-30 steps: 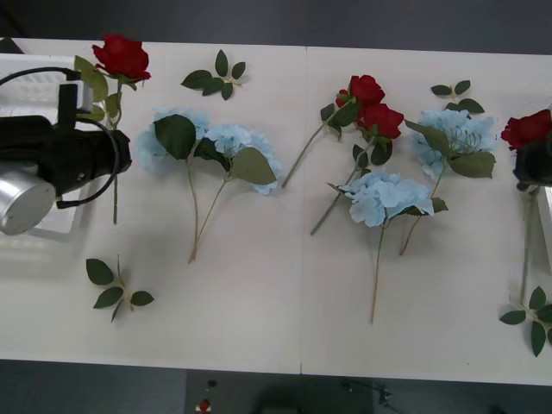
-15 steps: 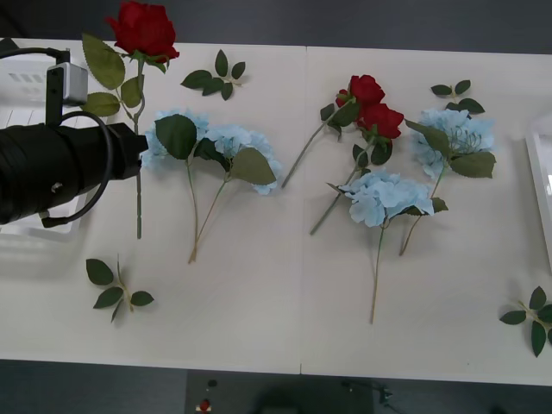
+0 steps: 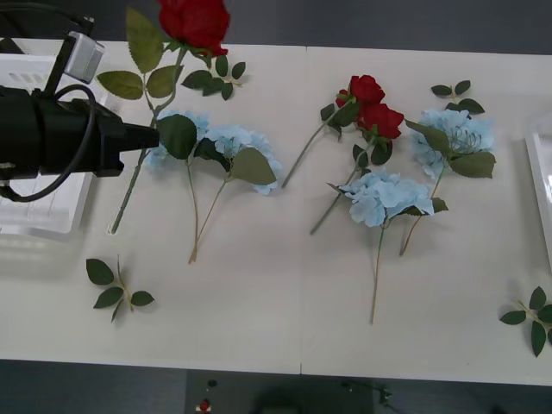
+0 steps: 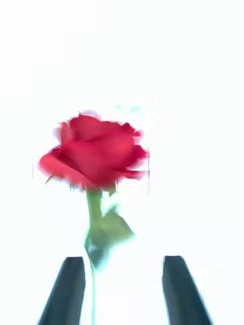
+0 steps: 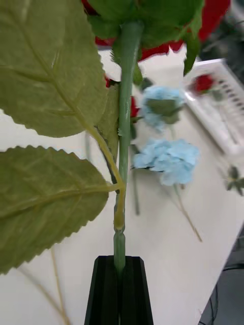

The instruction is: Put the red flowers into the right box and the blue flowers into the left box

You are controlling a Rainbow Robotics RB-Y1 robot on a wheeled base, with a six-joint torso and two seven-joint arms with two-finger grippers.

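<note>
One left end effector (image 3: 148,136) pinches a rose (image 3: 194,21) stem, apparently raised.

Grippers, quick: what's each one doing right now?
Left gripper: closed on the stem of a red rose, lifted above the table.
Right gripper: open, holding nothing; another red rose lies beyond its fingers.

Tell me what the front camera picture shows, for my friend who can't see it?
The left gripper holds a red rose by its stem, raised above a white table. Two red roses and blue flowers lie on it.
</note>
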